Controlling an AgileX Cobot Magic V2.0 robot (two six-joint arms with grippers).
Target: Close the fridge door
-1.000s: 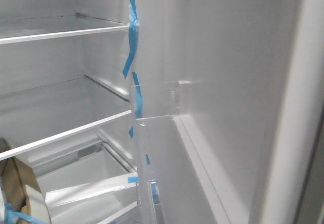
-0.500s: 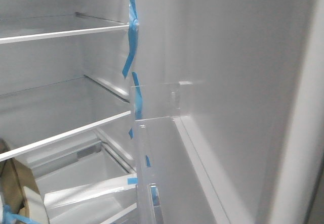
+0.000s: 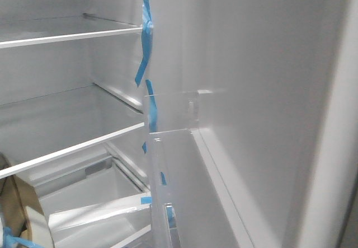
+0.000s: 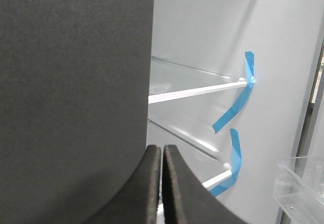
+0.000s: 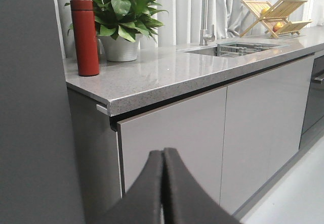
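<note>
The fridge door stands open on the right of the front view, its white inner lining [image 3: 257,80] facing me. A clear plastic bin [image 3: 170,112] sits on its inner side, with blue tape strips [image 3: 145,41] on the bin and the shelf ends. The bin also shows in the left wrist view [image 4: 298,183]. My left gripper [image 4: 162,153] is shut and empty, next to a dark grey panel [image 4: 76,82], facing the fridge shelves. My right gripper [image 5: 163,155] is shut and empty, beside a matte dark grey face [image 5: 30,113]. I cannot tell whether it touches that face. Neither gripper shows in the front view.
White fridge shelves [image 3: 72,35] and lower drawers [image 3: 95,214] fill the left of the front view, with a brown item [image 3: 14,209] at the lower left. The right wrist view shows a stone counter [image 5: 167,77], glossy grey cabinet fronts [image 5: 263,113], a red flask [image 5: 85,37], a potted plant [image 5: 121,11] and a sink [image 5: 238,48].
In the front view the door's right edge has shifted slightly to the right, and less of the brown item shows at the lower left. The bin and shelves have barely moved.
</note>
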